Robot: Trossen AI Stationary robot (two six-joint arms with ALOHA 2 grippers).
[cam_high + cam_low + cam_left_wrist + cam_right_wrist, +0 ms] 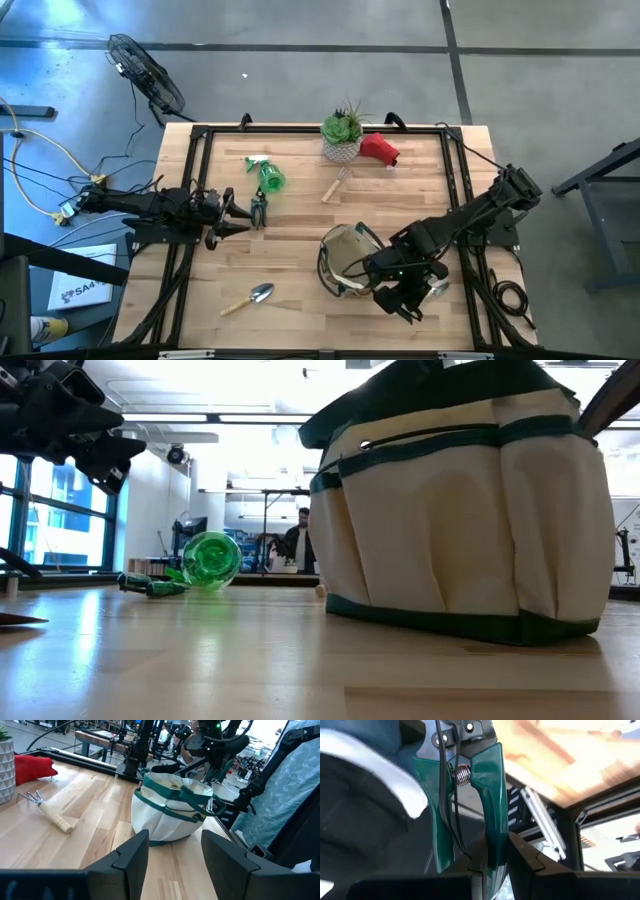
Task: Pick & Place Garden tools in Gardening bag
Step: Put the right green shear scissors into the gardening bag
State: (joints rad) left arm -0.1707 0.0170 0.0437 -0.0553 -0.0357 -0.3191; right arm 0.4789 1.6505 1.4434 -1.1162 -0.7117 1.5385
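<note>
The tan gardening bag with a dark green rim stands on the table's near middle; it also shows in the low view and the left wrist view. My right gripper is beside the bag's right side, shut on a green-handled pruner. My left gripper is open and empty at the left, next to a second pruner lying flat. A green spray bottle, a wooden-handled tool, a red soft item and a silver trowel lie on the table. My right gripper pinches one of the pruner's two green handles between its two fingers, at the handle's lower part. The spring and the pivot point away from the fingers. The fingers lie along the handle. Whether the pruner's head rests on anything does not show.
A green spiky plant in a white pot stands at the far middle, beside the red item. Black frame rails run along the table's left and right sides. Bare wood lies between the trowel and the bag. A person is in the room behind.
</note>
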